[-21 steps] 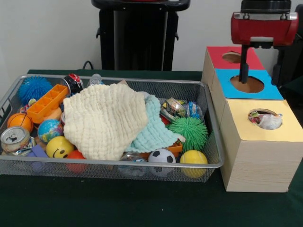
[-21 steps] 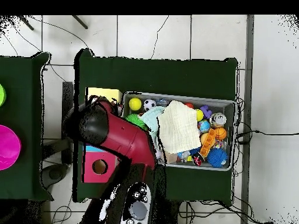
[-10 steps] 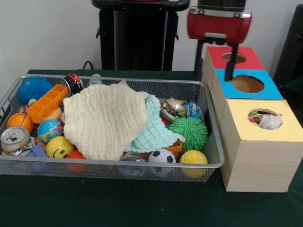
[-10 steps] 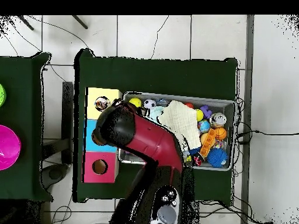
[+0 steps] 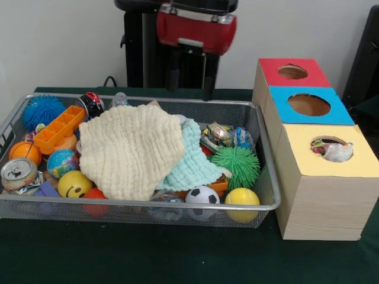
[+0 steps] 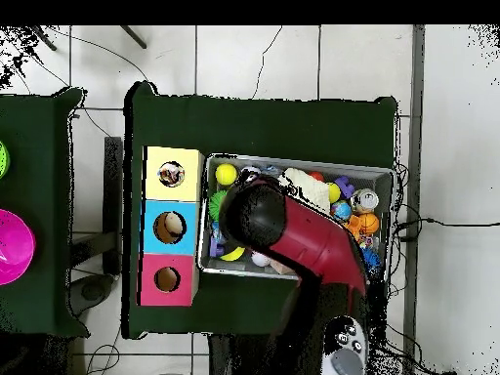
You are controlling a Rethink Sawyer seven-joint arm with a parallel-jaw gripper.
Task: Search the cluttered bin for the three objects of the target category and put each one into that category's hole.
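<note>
Dark green cloth covers the table [image 5: 177, 260], with a wire mesh bin [image 5: 136, 210] on it and a wooden box [image 5: 323, 195] just beside the bin. Box has three holes in a row: red-topped hole [image 5: 292, 71] farthest back, blue-topped hole [image 5: 309, 105] in the middle, yellow-topped hole [image 5: 331, 148] nearest the camera. Crumpled wrapper-like stuff [image 5: 335, 151] sits in the yellow hole; red and blue holes look empty from the front view. Gripper [image 5: 189, 86] hangs above the bin's back edge, fingers apart, holding nothing; the red arm [image 6: 312, 244] covers much of the bin in the overhead view. Bin contents: big cream cloth [image 5: 130, 151] draped over the middle, pale teal cloth [image 5: 192, 163] tucked under its edge, green spiky ball [image 5: 235, 165], yellow ball [image 5: 241, 198] and small soccer ball [image 5: 202, 195] at the front wall, shiny wrappers [image 5: 222, 136] behind the spiky ball. Other end: blue spiky ball [image 5: 42, 110], orange tray [image 5: 58, 129], basketball [image 5: 25, 152], globe ball [image 5: 62, 163], smiley ball [image 5: 74, 183], soda can [image 5: 19, 173], dark can [image 5: 92, 103] at the back wall. Target category can't be told from the views.
</note>
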